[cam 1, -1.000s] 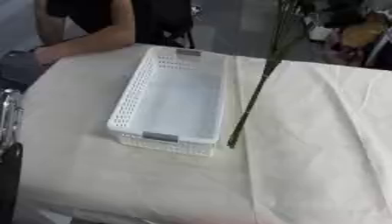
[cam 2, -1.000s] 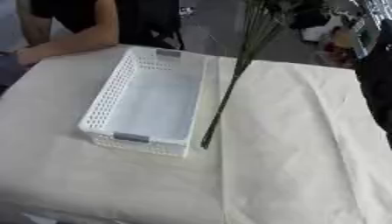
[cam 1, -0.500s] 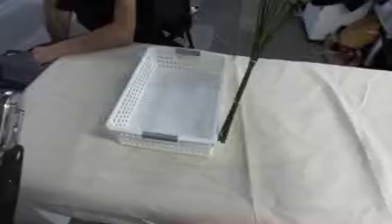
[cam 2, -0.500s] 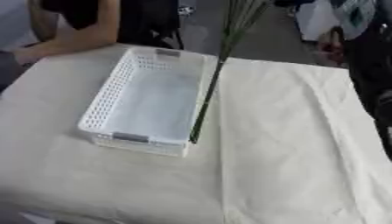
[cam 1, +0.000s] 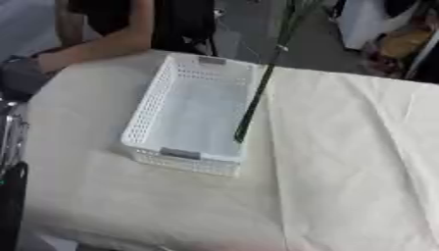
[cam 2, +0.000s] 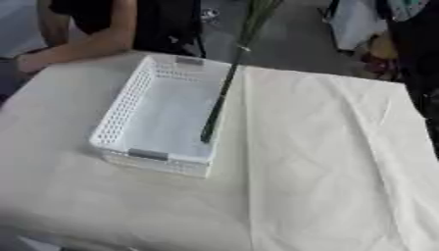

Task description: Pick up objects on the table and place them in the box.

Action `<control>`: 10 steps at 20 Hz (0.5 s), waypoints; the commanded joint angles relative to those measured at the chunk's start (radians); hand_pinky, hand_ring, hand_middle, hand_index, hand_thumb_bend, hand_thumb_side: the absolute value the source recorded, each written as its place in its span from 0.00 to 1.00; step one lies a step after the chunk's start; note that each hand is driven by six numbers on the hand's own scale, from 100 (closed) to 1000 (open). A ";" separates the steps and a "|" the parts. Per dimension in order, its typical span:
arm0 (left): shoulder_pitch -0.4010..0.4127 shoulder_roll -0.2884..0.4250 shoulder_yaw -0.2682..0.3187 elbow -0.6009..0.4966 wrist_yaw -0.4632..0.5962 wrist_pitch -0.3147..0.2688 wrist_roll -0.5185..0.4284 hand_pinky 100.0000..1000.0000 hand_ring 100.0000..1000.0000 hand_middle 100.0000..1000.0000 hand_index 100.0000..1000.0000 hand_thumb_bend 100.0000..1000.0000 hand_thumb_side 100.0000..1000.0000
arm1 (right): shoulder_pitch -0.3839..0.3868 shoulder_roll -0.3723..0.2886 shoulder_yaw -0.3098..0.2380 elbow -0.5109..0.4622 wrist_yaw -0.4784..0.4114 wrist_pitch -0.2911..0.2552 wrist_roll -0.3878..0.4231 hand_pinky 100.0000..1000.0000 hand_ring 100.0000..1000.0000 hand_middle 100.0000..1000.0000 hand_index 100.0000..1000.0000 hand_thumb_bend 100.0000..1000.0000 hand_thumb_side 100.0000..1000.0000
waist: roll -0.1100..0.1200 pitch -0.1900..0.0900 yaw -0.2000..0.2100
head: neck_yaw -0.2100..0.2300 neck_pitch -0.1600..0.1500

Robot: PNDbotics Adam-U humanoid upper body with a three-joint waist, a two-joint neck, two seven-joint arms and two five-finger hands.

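1. Neither robot hand can be made out in either view; a dark arm part (cam 1: 10, 196) shows at the lower left edge of the left eye view, and whether any fingers are open or closed cannot be told.
2. A bundle of long, thin dark green stems (cam 1: 255, 98) hangs nearly upright, slightly tilted, running from the top edge of the view down to a lower tip over the right side of the basket's inside.
3. What holds the stems at the top is out of view.
4. The white plastic basket (cam 2: 120, 110) is rectangular with perforated walls and grey handle tabs at both short ends; its inside shows nothing but the stem tips.
5. It stands on a table covered by a cream cloth (cam 2: 334, 157) with shallow creases.
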 commanded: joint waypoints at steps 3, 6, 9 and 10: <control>-0.023 0.014 -0.003 -0.005 0.003 -0.003 -0.003 0.42 0.45 0.58 0.65 0.04 0.85 | -0.039 -0.022 -0.012 -0.022 -0.026 0.015 -0.004 0.00 0.00 0.00 0.18 0.00 0.00 | 0.002 -0.014 0.000 | 0.006 -0.001; -0.027 0.013 -0.005 -0.005 0.005 -0.004 -0.006 0.42 0.45 0.58 0.65 0.04 0.85 | -0.025 -0.006 0.000 -0.019 -0.033 -0.003 0.003 0.00 0.00 0.00 0.18 0.00 0.00 | 0.003 -0.014 0.005 | 0.002 -0.001; -0.034 0.009 -0.010 -0.006 0.009 -0.004 -0.011 0.42 0.45 0.58 0.65 0.04 0.85 | -0.001 0.028 0.012 -0.005 -0.048 -0.030 0.012 0.00 0.00 0.00 0.19 0.00 0.00 | 0.005 -0.010 0.017 | -0.011 -0.001; -0.037 0.006 -0.013 -0.006 0.011 -0.003 -0.013 0.42 0.45 0.58 0.65 0.04 0.85 | 0.004 0.037 0.014 -0.001 -0.051 -0.037 0.015 0.00 0.00 0.00 0.19 0.00 0.00 | 0.005 -0.008 0.022 | -0.016 -0.001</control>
